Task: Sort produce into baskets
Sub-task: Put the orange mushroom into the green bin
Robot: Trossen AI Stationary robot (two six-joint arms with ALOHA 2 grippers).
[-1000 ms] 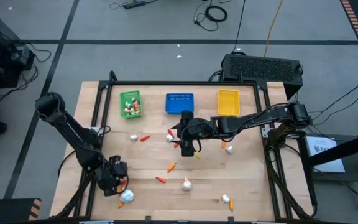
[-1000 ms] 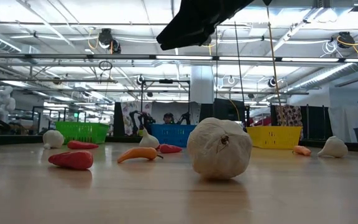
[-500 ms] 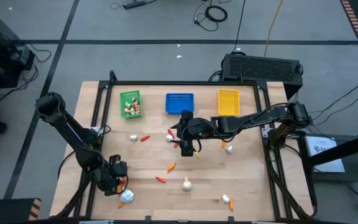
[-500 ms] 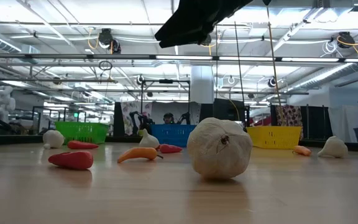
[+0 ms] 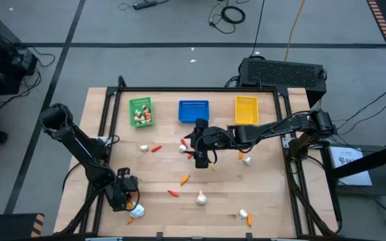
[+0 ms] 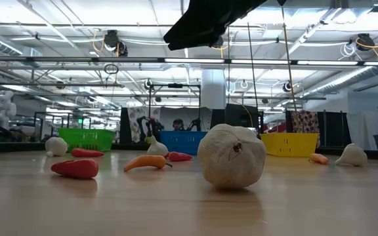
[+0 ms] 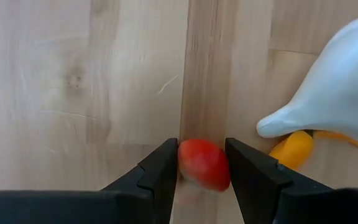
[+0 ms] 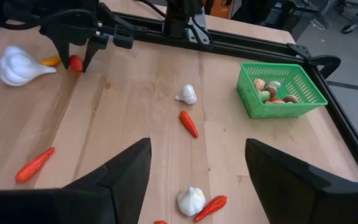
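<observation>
Seen from above, three baskets are being shown in a row at the far side of the wooden worktop point(image 5: 260, 201): the green basket point(image 5: 141, 111) holding small bits, the blue basket point(image 5: 194, 111) and the yellow basket point(image 5: 246, 110). White bulbs and slim red and orange pieces are lying scattered below them. The left gripper point(image 5: 127, 202) is being held low at the near left corner; the right gripper point(image 5: 202, 159) is hanging over the middle.

From table height, a large white bulb point(image 6: 231, 156) is lying nearest.

In the left wrist view, a small round red piece point(image 7: 204, 164) is lying between the part-open fingers point(image 7: 160, 171), beside a white bulb point(image 7: 334, 87) and an orange piece point(image 7: 293, 149).

In the right wrist view, the right gripper's fingers point(image 8: 120, 171) are being held wide, empty.
</observation>
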